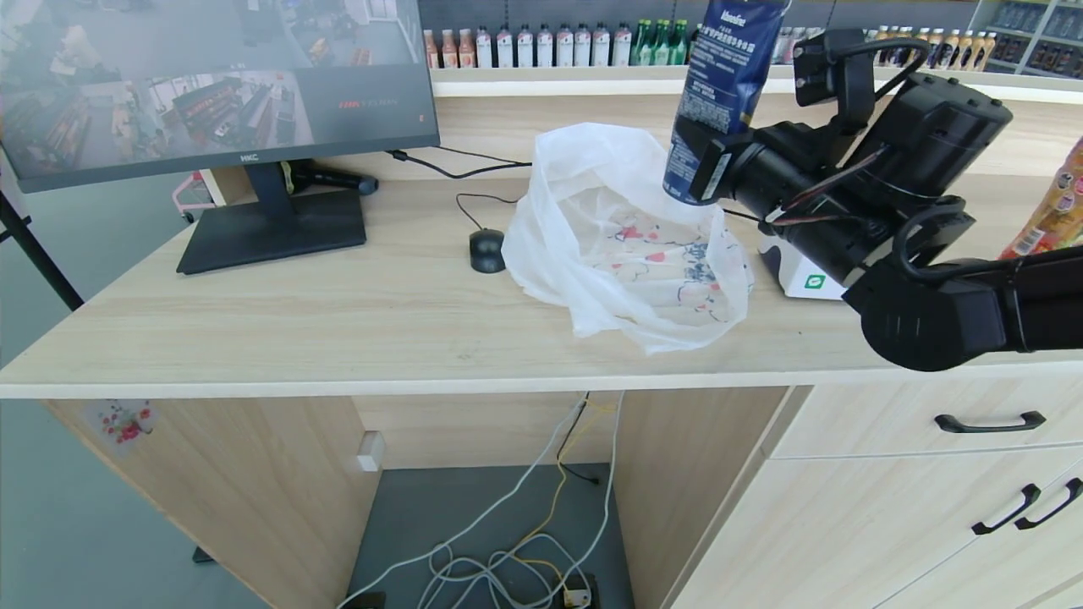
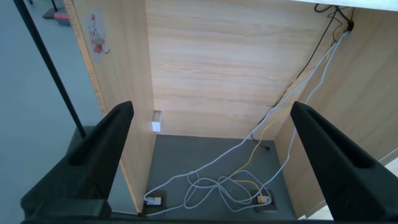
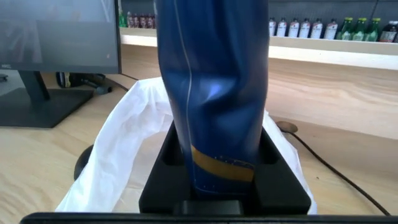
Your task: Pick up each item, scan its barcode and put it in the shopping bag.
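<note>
In the head view, your right pincer [image 1: 709,169] is clamped on the lower end of a tall blue packet [image 1: 728,76]. The packet stands nearly upright, its base hanging just above the open mouth of the white shopping bag [image 1: 609,254]. The bag sits crumpled on the wooden tabletop [image 1: 338,313], with red and blue printing on its thin plastic. Just beside the bag on its left lies a black mouse [image 1: 487,250], and farther left stands a monitor [image 1: 211,76]. A small white box [image 1: 799,272] sits behind the right arm, and a colourful snack packet [image 1: 1053,211] shows at the right edge. Bottles [image 1: 558,46] line the shelf at the back.

In the left wrist view, your left pincer [image 2: 211,112] has its two dark fingers [image 2: 106,149] spread wide, with nothing between them. It hangs low, facing the wooden recess under the tabletop, where loose cables [image 2: 217,183] trail on the dark floor.

In the right wrist view, the blue packet rises straight up between the clamped jaws, its foil creased where it is squeezed. The white bag lies just beyond it on the tabletop.
</note>
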Available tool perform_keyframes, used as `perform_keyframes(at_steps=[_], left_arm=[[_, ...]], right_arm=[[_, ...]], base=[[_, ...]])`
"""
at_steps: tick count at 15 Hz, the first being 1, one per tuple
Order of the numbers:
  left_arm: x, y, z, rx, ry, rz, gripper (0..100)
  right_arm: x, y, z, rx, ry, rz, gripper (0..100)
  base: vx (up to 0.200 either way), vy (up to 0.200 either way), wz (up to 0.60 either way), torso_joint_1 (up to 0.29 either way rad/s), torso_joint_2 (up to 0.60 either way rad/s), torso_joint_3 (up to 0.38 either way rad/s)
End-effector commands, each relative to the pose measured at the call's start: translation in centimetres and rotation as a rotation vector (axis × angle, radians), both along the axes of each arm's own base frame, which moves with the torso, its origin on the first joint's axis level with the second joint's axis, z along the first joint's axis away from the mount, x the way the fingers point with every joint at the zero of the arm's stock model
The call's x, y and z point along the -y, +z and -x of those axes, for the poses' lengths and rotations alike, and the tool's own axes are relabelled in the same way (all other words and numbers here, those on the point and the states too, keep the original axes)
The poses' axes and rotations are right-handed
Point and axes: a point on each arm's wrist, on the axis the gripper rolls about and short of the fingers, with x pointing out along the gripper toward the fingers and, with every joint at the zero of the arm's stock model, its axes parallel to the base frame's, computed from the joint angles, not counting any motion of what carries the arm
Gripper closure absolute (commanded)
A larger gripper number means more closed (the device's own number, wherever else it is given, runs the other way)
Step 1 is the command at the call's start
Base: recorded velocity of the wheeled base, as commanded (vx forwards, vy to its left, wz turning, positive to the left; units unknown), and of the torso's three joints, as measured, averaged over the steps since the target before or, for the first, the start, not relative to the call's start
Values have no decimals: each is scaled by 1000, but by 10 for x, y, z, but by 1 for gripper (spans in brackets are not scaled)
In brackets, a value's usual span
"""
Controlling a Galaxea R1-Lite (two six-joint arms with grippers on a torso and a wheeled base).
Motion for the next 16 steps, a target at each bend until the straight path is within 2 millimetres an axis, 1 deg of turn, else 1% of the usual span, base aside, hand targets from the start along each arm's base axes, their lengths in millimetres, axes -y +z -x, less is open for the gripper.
perform_keyframes(at_steps=[1,2,5,9,13,16], left_arm=[[0,0,0,0,1,1,0],[0,0,0,0,1,1,0],[0,0,0,0,1,1,0],[0,0,0,0,1,1,0],[0,0,0,0,1,1,0],[0,0,0,0,1,1,0]], right_arm=[[-11,-4,-23,-13,16,12,100],[-14,-4,-30,-14,22,16,100],[-19,-3,-41,-19,47,29,100],[-28,-19,-56,-58,67,5,100],[-39,-31,-65,-69,87,10,100],[-49,-32,-65,-61,107,7,100]], base=[[0,0,0,0,0,0],[0,0,0,0,0,0],[0,0,0,0,0,0],[0,0,0,0,0,0],[0,0,0,0,0,0],[0,0,0,0,0,0]])
